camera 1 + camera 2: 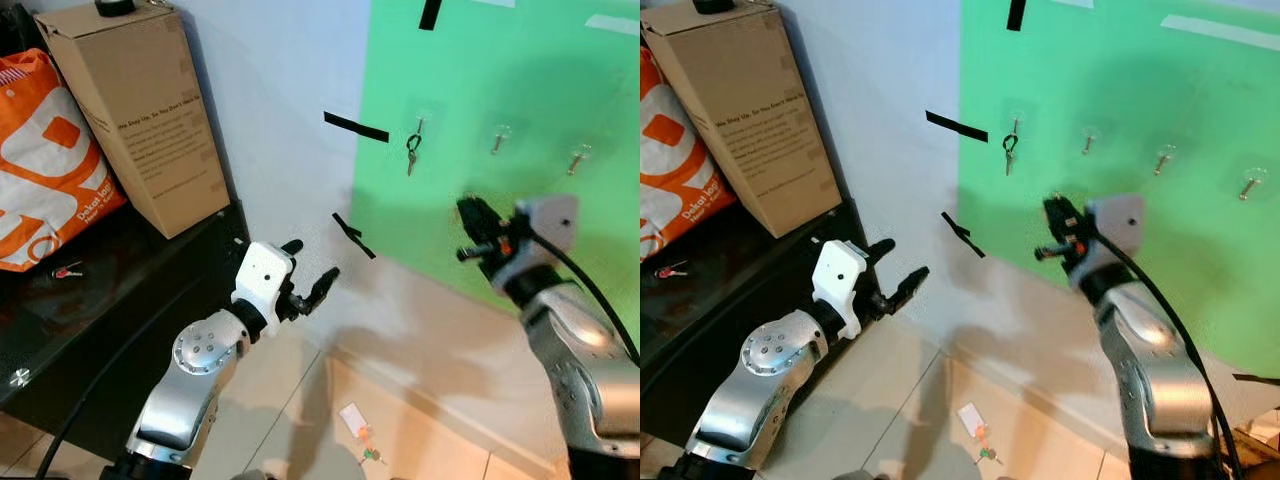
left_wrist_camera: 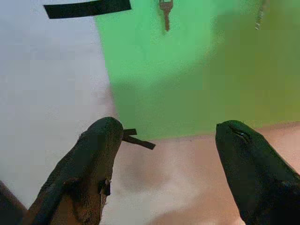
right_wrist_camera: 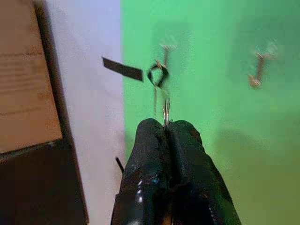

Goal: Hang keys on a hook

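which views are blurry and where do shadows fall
Right wrist view: hook and key smeared by blur, shut right gripper sharper. Left wrist view: soft, a shadow darkening the green board. Eye views: crisp, arm shadows on the wall.

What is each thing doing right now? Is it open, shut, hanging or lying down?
Left gripper: open, holding nothing.
Right gripper: shut on a key.
Key on the first hook: hanging.
Other hooks: bare.
Box: closed, upright.
Keys on the floor: lying loose.
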Robot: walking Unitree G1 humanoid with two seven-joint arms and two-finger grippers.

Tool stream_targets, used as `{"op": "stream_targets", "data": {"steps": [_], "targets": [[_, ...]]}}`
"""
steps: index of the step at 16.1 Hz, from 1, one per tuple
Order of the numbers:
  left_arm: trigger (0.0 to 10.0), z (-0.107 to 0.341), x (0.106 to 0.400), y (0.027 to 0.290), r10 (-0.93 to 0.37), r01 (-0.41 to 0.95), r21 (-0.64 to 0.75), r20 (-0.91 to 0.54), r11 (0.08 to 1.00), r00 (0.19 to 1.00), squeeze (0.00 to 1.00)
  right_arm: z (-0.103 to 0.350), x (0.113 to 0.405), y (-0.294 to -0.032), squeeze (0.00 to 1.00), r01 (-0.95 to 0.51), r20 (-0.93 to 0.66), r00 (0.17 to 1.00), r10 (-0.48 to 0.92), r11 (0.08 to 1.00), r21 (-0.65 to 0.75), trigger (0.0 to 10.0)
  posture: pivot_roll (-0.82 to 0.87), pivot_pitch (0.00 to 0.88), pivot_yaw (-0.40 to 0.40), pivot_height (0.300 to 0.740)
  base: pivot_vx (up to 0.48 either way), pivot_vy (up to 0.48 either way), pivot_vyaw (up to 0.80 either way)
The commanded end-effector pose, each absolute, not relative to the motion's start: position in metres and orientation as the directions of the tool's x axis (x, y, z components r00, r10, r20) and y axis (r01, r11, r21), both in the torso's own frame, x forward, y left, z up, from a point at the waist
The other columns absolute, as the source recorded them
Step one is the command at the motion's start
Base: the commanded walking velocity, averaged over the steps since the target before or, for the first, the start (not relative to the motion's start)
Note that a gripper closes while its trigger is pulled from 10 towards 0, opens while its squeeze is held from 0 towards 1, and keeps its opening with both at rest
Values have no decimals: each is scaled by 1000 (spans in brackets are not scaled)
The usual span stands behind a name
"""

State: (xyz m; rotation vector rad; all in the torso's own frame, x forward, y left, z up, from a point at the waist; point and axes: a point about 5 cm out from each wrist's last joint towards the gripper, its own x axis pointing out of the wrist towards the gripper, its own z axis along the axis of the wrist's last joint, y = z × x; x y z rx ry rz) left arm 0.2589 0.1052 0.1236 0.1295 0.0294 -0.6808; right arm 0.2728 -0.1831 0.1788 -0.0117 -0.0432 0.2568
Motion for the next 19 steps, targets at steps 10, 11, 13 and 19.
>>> {"op": "stream_targets", "data": {"steps": [10, 11, 13, 19], "targets": [[10000, 145, 251, 98, -785, 782, 125, -37, 610, 618, 0, 197, 317, -198, 0, -146, 84, 987, 137, 983, 108, 10000, -69, 0, 29, 740, 0, 0, 0], [10000, 145, 251, 98, -786, 784, 125, -38, 608, 616, 0, 198, 319, -201, 0, -132, 89, 989, 122, 984, 117, 10000, -65, 0, 30, 740, 0, 0, 0], [10000, 145, 251, 98, -788, 785, 125, -40, 606, 614, 0, 200, 322, -206, 0, -105, 89, 992, 94, 986, 129, 10000, -64, 0, 31, 740, 0, 0, 0], [10000, 147, 251, 98, -799, 797, 117, -41, 592, 599, 0, 196, 332, -218, 0, -40, 53, 998, 30, 981, 192, 10000, -64, 0, 37, 740, 0, 0, 0]]}}
